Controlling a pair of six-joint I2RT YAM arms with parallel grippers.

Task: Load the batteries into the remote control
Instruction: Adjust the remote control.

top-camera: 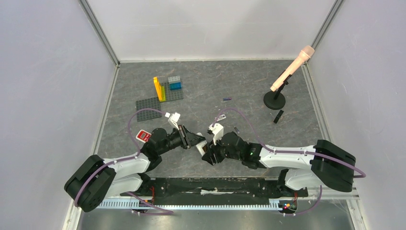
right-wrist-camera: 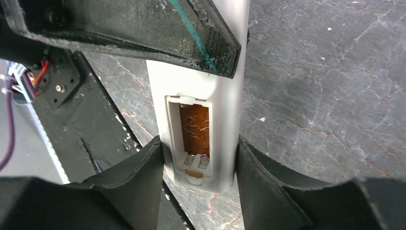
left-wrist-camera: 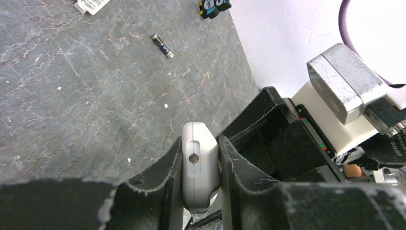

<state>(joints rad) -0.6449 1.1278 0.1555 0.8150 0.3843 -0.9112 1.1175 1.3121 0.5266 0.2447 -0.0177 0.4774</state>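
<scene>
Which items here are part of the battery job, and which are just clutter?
Job:
remote, battery bay open and empty, gripped by left hand and right hand
dark battery
purple battery
white battery cover

Clutter:
microphone on its stand
brick baseplate
red device
black block

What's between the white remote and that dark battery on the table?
Just bare grey table, a few pale specks, between the remote and the dark battery; the left wrist view shows it.

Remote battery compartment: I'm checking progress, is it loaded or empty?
Empty: the right wrist view shows the remote with its uncovered compartment bare: brown floor, metal contacts, no cells.
</scene>
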